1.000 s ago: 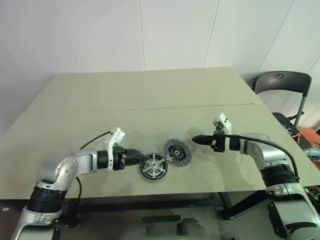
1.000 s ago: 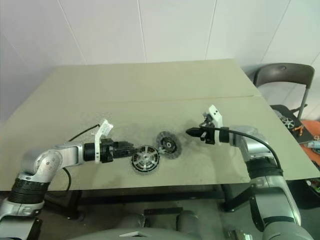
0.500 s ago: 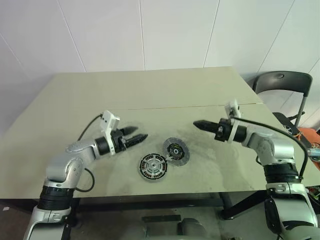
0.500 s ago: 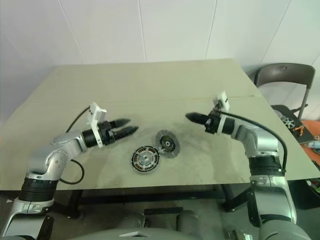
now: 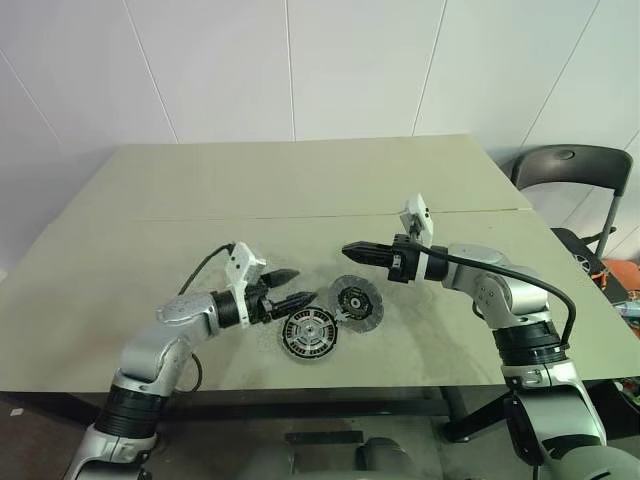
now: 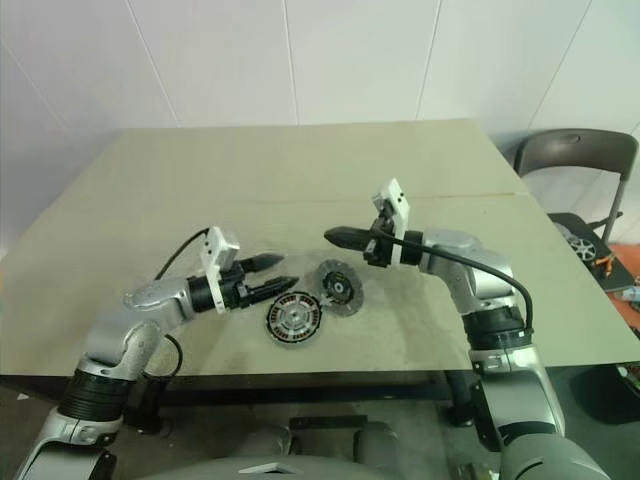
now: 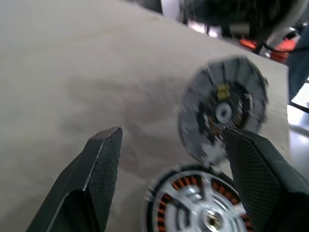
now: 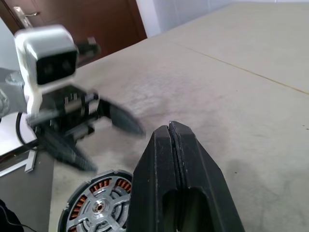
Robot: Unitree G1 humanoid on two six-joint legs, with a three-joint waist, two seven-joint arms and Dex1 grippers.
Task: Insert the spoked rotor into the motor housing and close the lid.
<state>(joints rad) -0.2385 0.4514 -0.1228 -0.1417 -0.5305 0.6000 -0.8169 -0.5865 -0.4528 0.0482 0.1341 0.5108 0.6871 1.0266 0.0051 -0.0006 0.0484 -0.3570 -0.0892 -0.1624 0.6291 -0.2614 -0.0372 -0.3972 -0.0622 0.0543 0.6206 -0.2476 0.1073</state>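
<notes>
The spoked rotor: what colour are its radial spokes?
Silvery-grey, like the hub on the spoked rotor; clearest in the left wrist view.

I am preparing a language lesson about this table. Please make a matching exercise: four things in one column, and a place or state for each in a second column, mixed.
Things:
1. left gripper
2. right gripper
3. spoked rotor
4. lid

States:
a. shut, above the table
b. tilted, its edge resting on the spoked rotor
c. open, holding nothing
d. flat on the table, silvery spokes upward

Pairs: 1-c, 2-a, 3-d, 4-b
</notes>
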